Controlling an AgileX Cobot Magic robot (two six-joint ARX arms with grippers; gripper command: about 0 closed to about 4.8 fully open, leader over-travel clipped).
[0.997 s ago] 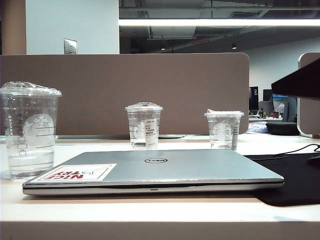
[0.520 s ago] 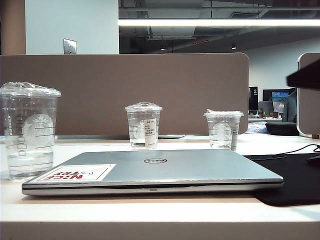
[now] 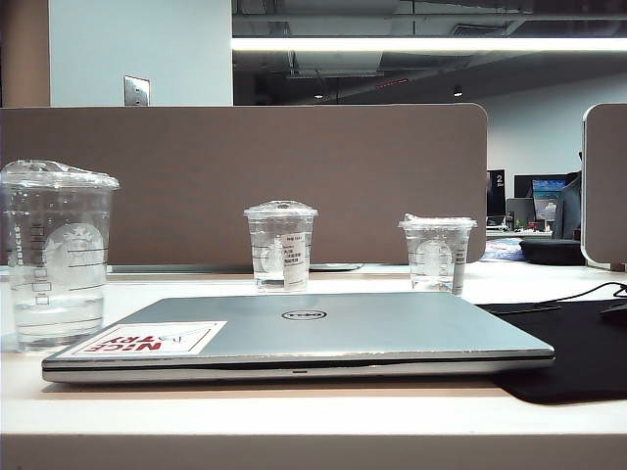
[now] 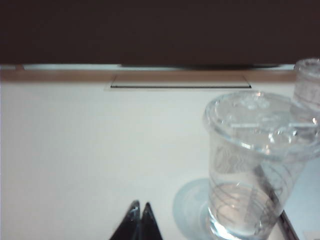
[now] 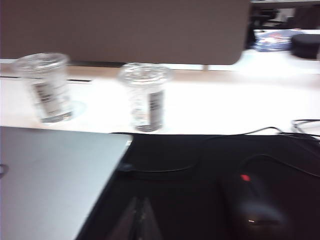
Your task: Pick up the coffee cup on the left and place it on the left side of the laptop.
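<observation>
Coffee cup [image 3: 57, 255] stands left of the laptop [image 3: 313, 333] — both grippers' tips alone visible, left gripper [image 4: 140, 220] closed and empty, right gripper [image 5: 139, 220] blurred, seemingly closed.

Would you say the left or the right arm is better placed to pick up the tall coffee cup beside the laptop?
Left, probably. The left gripper, shut, sits near the coffee cup on bare table. The right gripper hangs over the black mat on the far side of the laptop, away from that cup.

left hand [image 4: 139, 216]: closed, empty | coffee cup [image 4: 252, 165]: upright on table [image 4: 90, 150], beside hand
</observation>
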